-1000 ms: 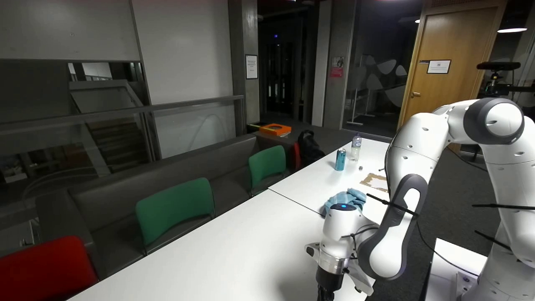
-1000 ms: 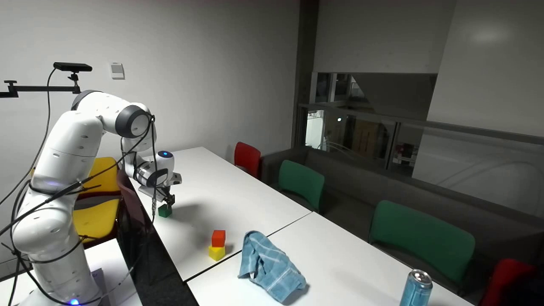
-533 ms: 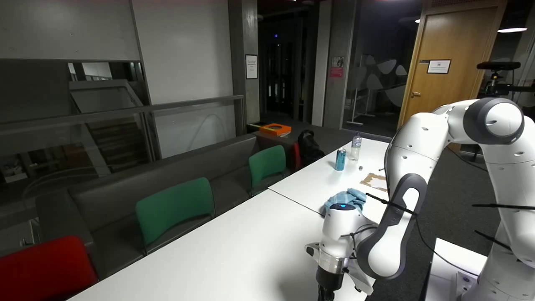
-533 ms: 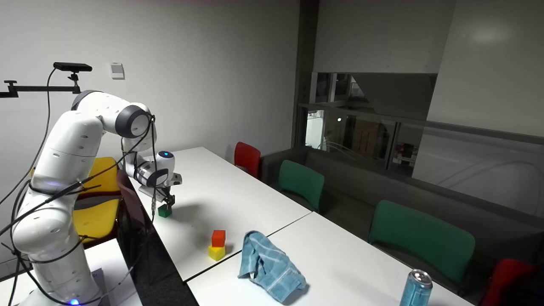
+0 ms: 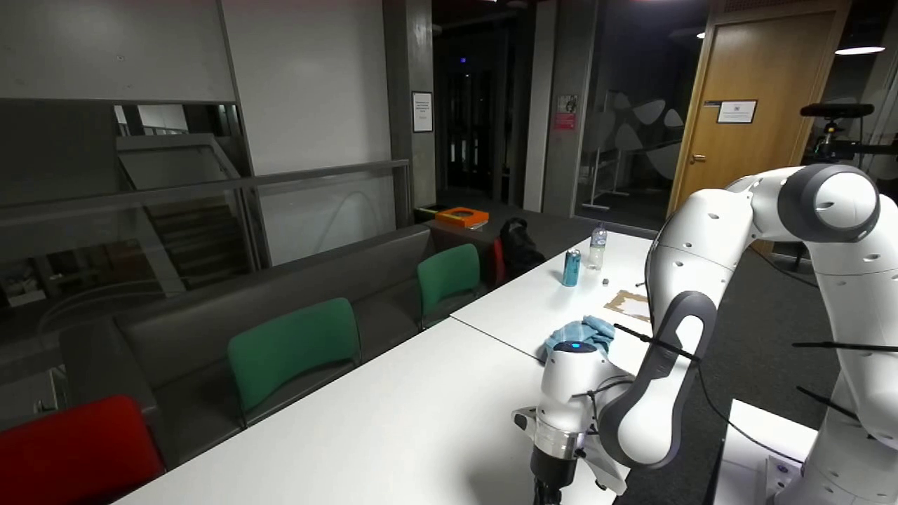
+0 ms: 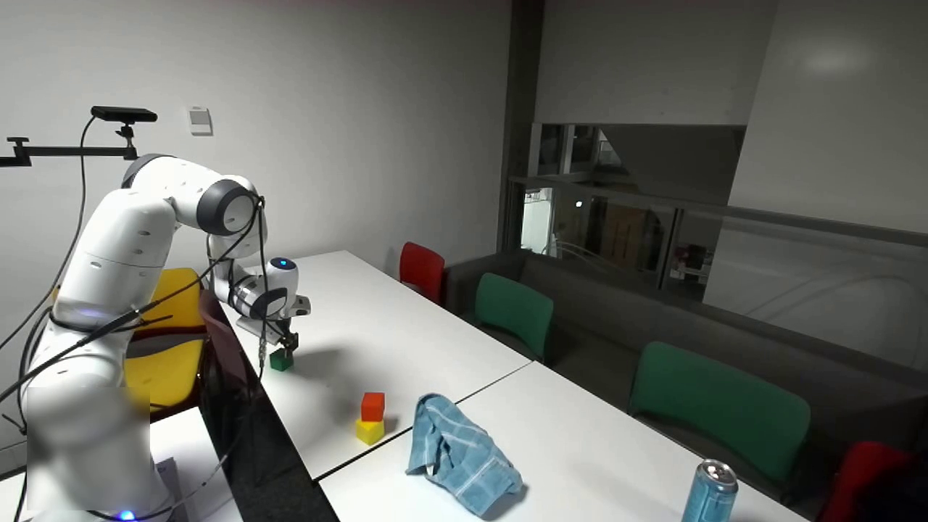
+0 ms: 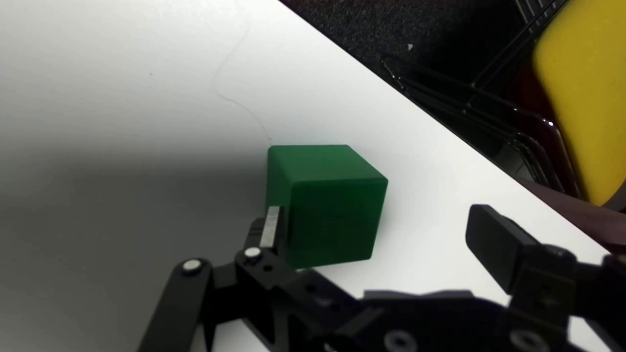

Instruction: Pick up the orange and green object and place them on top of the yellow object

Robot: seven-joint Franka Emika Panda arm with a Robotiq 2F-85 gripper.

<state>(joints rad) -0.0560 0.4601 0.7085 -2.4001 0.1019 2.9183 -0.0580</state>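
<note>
Scarcely anything has shifted this last second: arm (image 6: 185, 190) and gripper (image 7: 376, 222) look unmoved. Only the wrist view shows the jaws parted wide, with the green block (image 7: 337, 220) between them, close by one finger; contact cannot be told. It lies near the robot-side edge of the table (image 6: 370, 326). Only an exterior view shows the orange block (image 6: 373, 406) atop the yellow block (image 6: 370, 433), by the edge at the seam (image 6: 362, 454).
</note>
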